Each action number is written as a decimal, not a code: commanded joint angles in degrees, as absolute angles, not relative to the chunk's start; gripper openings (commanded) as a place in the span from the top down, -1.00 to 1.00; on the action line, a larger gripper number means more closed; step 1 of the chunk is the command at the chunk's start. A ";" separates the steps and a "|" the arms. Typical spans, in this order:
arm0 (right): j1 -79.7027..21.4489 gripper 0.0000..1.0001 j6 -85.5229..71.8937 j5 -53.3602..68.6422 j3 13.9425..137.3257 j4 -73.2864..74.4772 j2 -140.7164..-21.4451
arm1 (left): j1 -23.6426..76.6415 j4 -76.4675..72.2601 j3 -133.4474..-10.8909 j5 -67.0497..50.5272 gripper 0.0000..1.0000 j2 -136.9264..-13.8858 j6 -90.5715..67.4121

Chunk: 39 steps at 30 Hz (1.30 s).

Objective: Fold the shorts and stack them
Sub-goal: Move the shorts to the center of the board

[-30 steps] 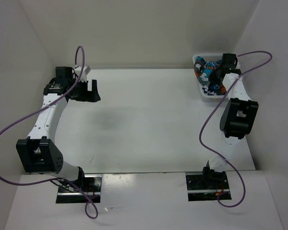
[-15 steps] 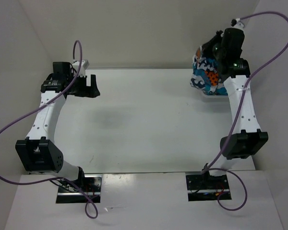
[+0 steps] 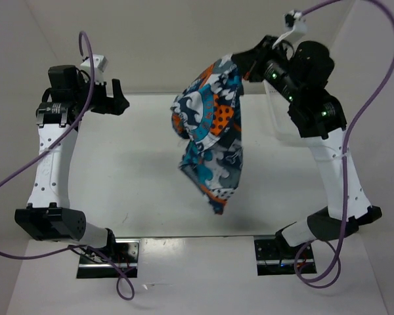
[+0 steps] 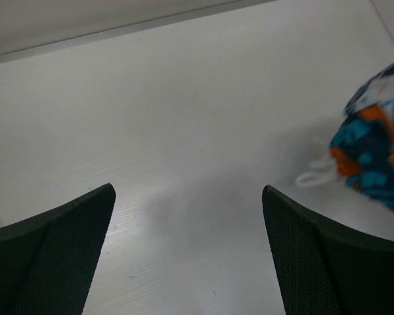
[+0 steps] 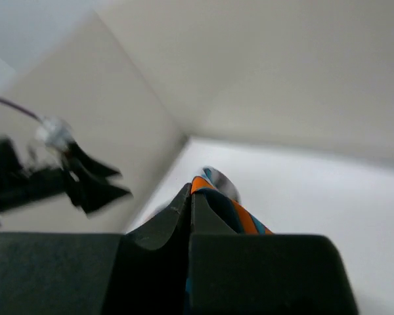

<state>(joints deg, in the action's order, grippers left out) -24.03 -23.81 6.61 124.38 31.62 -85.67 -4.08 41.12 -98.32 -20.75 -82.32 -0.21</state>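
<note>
**Shorts hang from the closed right gripper above the table**

The shorts (image 3: 209, 134) are in the air over the middle of the white table (image 3: 131, 177). They hang as one long crumpled bunch. The upper end is at the right gripper (image 3: 241, 65), high near the far wall, and the lower tip points toward the near edge. Whether this tip touches the table, I cannot tell.

In the right wrist view the two fingers are pressed together on a fold of orange and teal fabric. In the left wrist view a white drawstring (image 4: 313, 176) loops out from the edge of the shorts.

The left gripper (image 3: 118, 104) is raised at the far left, well apart from the shorts. Its fingers are spread wide with nothing between them. A purple cable (image 3: 13, 180) runs along each arm.
</note>
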 commanded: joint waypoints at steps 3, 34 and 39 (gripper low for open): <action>-23.47 0.95 -28.28 10.62 100.24 26.30 -82.35 | -5.27 39.99 -99.49 -21.19 -0.98 -81.12 0.00; -56.86 -0.99 -40.07 -8.33 71.79 37.70 -89.11 | 5.53 17.06 -60.91 -28.74 -0.98 -87.34 0.00; -57.39 -0.94 -42.80 -10.45 70.76 34.90 -93.68 | 7.82 12.93 -61.43 -28.83 -0.98 -92.80 0.00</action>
<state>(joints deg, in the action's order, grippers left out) -57.76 -40.29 -5.19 69.41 35.22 -93.10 6.74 18.41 -61.34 -27.77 -91.02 -0.27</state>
